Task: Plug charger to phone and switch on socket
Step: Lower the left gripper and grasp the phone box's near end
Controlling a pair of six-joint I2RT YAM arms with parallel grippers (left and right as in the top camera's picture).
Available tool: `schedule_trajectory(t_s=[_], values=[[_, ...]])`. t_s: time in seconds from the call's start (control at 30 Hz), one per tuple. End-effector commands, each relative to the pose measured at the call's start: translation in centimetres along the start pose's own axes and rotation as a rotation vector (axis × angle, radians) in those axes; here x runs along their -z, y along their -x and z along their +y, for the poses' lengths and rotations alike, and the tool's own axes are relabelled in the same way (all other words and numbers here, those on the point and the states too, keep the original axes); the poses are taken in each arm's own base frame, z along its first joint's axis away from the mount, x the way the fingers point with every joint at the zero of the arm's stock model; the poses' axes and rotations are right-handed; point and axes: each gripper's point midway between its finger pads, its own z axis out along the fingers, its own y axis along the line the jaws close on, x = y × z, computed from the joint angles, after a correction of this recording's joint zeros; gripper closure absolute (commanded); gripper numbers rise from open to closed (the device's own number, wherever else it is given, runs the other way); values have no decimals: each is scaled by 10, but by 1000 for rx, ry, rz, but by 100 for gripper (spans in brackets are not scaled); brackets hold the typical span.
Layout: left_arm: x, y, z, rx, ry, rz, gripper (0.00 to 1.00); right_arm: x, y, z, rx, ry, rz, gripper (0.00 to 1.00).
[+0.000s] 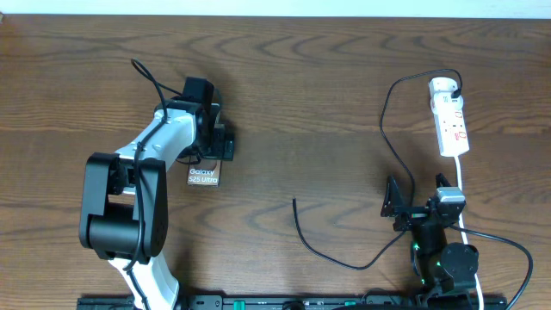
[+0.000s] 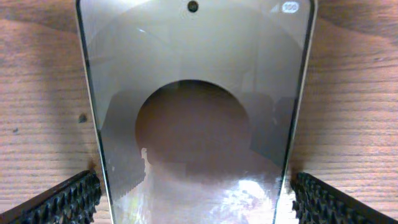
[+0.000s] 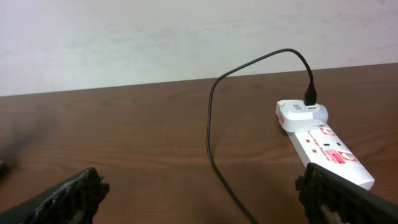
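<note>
Between the wide-open left fingers (image 2: pixel 62 202) the phone (image 2: pixel 193 124) lies flat on the desk (image 1: pixel 301 86): rigid, glassy, probably slippery, best pinched across its long edges. Right fingers (image 3: pixel 68 196) gape empty. Limp, thin charger (image 3: pixel 209 124), plugged in at the socket (image 1: pixel 451 120), wants holding just behind its loose tip (image 1: pixel 294 201).

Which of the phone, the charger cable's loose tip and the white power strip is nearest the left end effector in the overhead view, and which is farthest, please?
From the left end effector:
1. Phone: just below it, on the left side.
2. Charger cable's loose tip: near the centre, to the phone's right.
3. White power strip: far right side.
</note>
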Motion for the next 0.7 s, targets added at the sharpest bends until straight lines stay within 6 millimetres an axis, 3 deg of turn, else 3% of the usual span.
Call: schedule_trajectory(t_s=[0.0, 0.67], values=[[-8, -11, 5, -14, 28, 38, 2, 0, 0, 0, -10, -2, 0, 1], [-18, -19, 6, -14, 28, 42, 2, 0, 0, 0, -9, -2, 1, 1]])
